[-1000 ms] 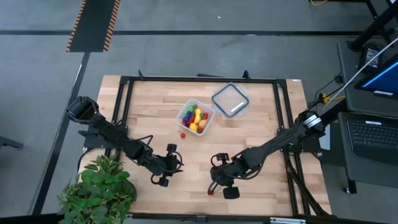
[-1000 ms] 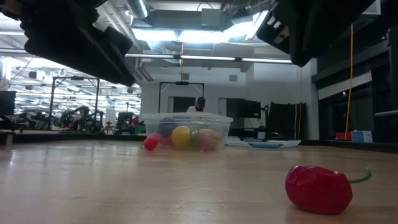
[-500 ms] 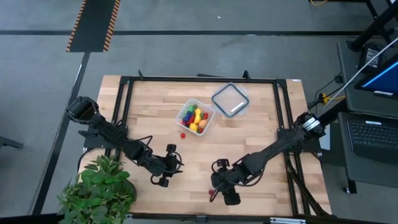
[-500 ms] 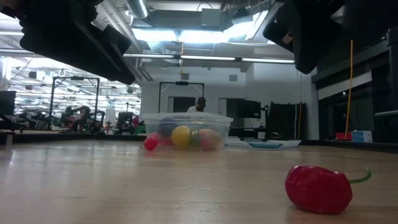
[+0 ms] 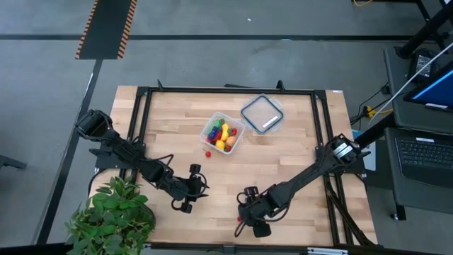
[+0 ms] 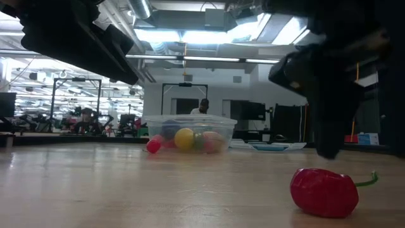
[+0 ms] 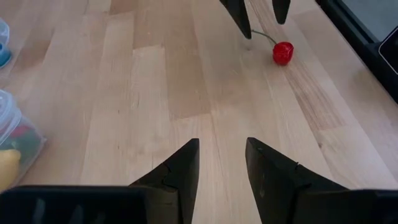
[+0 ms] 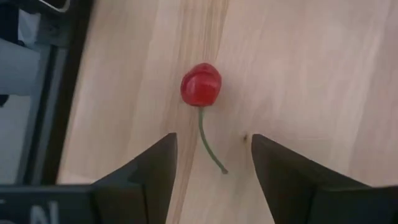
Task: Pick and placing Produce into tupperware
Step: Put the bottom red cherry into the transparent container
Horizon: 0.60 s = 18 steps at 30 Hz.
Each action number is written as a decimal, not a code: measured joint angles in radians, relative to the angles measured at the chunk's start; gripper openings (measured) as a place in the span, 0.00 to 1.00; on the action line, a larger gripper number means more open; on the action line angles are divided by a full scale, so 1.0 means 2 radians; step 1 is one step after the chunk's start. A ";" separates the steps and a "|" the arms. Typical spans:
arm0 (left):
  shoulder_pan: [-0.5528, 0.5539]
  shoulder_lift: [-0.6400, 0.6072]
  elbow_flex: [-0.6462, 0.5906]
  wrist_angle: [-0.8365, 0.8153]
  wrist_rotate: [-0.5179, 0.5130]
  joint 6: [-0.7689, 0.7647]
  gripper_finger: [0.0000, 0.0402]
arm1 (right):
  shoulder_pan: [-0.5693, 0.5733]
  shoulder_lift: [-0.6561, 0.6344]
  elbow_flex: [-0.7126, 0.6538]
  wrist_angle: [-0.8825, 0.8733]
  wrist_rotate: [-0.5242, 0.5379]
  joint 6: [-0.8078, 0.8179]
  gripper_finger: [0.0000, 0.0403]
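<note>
Now R gripper half open, empty, over red cherry

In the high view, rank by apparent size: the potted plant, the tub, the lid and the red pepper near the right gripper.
1. Potted plant, largest.
2. Lid and tub: look much alike, so unranked.
3. Red pepper, smallest and partly hidden by the right gripper.

From overhead I can't sort the Produce packed inside the tupperware; the pieces are too small. In my left wrist view the tupperware is cut off at the edge, and the right claw shows only its fingertips.
</note>
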State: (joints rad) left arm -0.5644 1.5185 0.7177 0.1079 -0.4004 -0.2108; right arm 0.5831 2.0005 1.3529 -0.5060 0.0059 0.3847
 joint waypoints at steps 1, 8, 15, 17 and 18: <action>0.000 0.000 0.000 0.000 0.000 0.000 0.31 | 0.000 0.004 0.000 0.001 0.000 0.000 0.52; 0.000 0.000 0.000 0.000 0.000 0.000 0.32 | 0.001 0.016 0.000 0.016 0.000 0.000 0.52; 0.000 0.000 0.000 0.000 0.000 0.000 0.32 | 0.001 0.036 0.002 0.021 0.004 -0.002 0.52; 0.000 0.000 0.000 0.000 0.000 0.000 0.32 | 0.001 0.043 0.002 0.021 0.006 -0.002 0.52; 0.000 0.000 0.000 0.000 0.000 0.000 0.32 | 0.001 0.045 0.002 0.021 0.006 -0.002 0.52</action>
State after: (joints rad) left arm -0.5644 1.5185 0.7177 0.1078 -0.4004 -0.2111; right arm 0.5846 2.0900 1.3571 -0.4649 0.0174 0.3809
